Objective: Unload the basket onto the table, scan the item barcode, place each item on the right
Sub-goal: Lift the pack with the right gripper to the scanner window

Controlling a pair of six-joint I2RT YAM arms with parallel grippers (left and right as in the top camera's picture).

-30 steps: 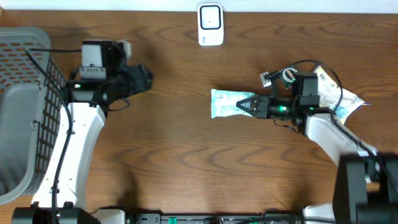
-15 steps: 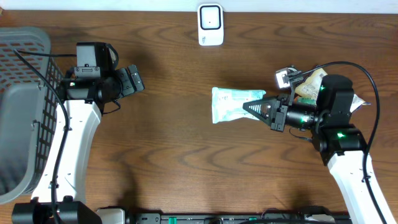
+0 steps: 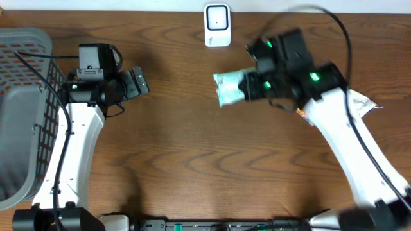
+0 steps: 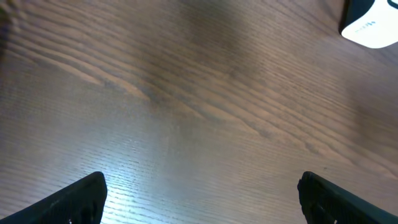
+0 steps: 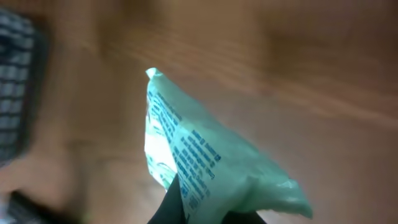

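The item is a pale green packet (image 3: 226,88) with blue print, lifted off the table just below and right of the white scanner (image 3: 217,25) at the back edge. My right gripper (image 3: 248,86) is shut on the packet's right end. In the right wrist view the packet (image 5: 205,165) fills the middle, pinched between the dark fingers of the right gripper (image 5: 211,216). My left gripper (image 3: 138,83) stands open over bare wood at the left. Its fingertips (image 4: 78,199) are wide apart with nothing between them, and a corner of the scanner (image 4: 373,25) shows at top right.
A grey wire basket (image 3: 26,109) takes up the left edge of the table. Other packaged items (image 3: 359,102) lie at the right edge, partly under the right arm. A dark gridded shape (image 5: 12,87) sits blurred at the left of the right wrist view.
The right arm has lifted the packet and swung it back and left, toward the scanner. The left gripper opened wider a second ago and has held still since.
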